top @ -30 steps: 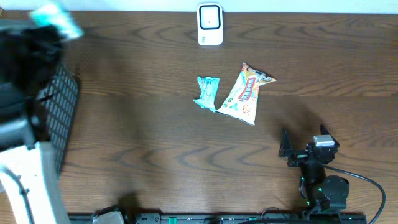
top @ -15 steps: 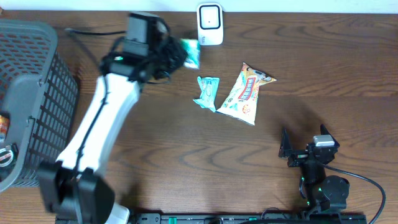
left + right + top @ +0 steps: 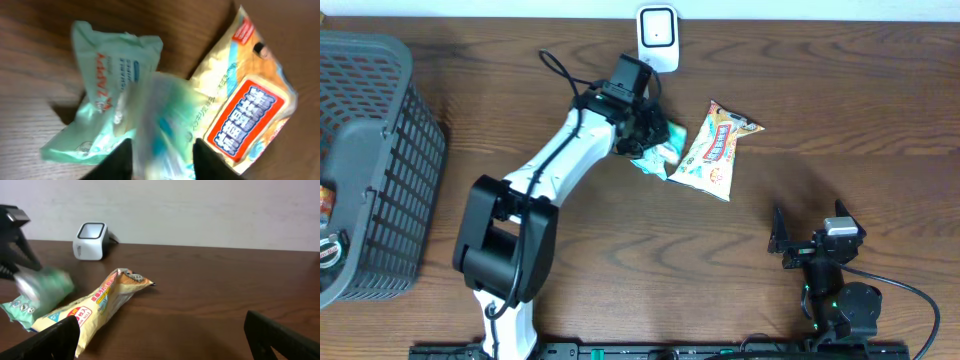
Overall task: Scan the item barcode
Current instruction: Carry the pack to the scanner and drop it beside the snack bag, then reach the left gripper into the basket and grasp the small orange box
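My left gripper [image 3: 655,132] hangs low over the table middle, just in front of the white barcode scanner [image 3: 658,40]. Its jaws stand apart, and a blurred teal packet [image 3: 162,115] sits loose between them, above a second teal packet [image 3: 102,100] that lies on the wood. A yellow snack bag [image 3: 715,150] lies right beside them. From the right wrist view the blurred packet [image 3: 45,287] sits on the pile's left end, the scanner [image 3: 90,241] behind it. My right gripper [image 3: 808,228] rests open at the near right, nothing between its fingers.
A dark mesh basket [image 3: 380,150] stands at the table's left edge with a few items inside. The left arm stretches diagonally from the near left to the packets. A pale wall runs behind the scanner.
The left arm swung from the basket across to the middle with the teal packet, past the scanner, and its jaws have parted over the other packets. The right arm has not moved.
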### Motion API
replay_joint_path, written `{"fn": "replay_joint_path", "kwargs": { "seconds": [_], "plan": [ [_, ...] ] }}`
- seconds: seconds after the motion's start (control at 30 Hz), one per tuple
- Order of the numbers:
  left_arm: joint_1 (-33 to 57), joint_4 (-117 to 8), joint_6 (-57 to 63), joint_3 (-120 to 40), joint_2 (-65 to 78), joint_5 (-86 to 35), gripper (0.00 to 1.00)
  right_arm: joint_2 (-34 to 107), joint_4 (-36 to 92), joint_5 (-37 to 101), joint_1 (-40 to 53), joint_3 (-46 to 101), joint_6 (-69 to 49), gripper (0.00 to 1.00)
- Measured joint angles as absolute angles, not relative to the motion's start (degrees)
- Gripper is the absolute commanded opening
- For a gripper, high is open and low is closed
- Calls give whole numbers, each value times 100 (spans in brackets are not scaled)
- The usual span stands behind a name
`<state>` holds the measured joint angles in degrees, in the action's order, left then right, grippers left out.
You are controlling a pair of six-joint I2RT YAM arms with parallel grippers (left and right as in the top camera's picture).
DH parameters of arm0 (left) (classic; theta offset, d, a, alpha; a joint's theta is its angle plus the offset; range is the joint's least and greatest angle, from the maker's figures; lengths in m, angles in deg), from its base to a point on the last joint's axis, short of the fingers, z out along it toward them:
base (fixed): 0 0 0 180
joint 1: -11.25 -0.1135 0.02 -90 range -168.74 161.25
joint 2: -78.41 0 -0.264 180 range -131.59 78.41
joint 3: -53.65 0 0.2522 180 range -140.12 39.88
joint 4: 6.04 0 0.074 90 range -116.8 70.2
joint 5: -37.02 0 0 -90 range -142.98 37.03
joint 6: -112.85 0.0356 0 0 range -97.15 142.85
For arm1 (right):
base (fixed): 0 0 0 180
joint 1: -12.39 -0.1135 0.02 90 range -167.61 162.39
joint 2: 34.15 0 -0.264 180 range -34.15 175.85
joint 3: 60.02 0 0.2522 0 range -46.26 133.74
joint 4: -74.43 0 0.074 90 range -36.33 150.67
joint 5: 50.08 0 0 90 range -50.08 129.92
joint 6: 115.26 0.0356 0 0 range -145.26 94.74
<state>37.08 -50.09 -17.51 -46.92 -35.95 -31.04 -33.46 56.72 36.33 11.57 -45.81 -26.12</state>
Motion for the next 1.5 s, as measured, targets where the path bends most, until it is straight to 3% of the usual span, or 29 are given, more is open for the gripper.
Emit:
{"fn": "replay_joint_path", "kwargs": {
  "seconds": [0.27,0.43,0.7,0.9,1.03,1.3,1.5],
  "plan": [
    [3824,-4974,-1760,-4692,-3635,-3023,52,-3346,5672,3633,1157,-4581,-2612,99],
    [3721,-4987,-1308,-4692,-3484,-2903,70,-3346,5672,3633,1157,-4581,-2612,99],
    [3065,-5055,-36,-4747,-1729,-3168,75,-3346,5672,3635,1157,-4581,-2612,99],
    [1806,-5315,576,-4878,-291,-4193,77,-3346,5672,3633,1157,-4581,-2612,99],
    [679,-5328,1300,-4878,199,-5117,83,-3346,5670,3633,1157,-4581,-2612,99],
    [-1428,-5802,2548,-4869,157,-6866,84,-3346,5672,3635,1157,-4581,-2612,99],
    [-2440,-5822,2895,-4629,-181,-7270,84,-3346,5672,3633,1157,-4581,-2612,99]
  ]
}}
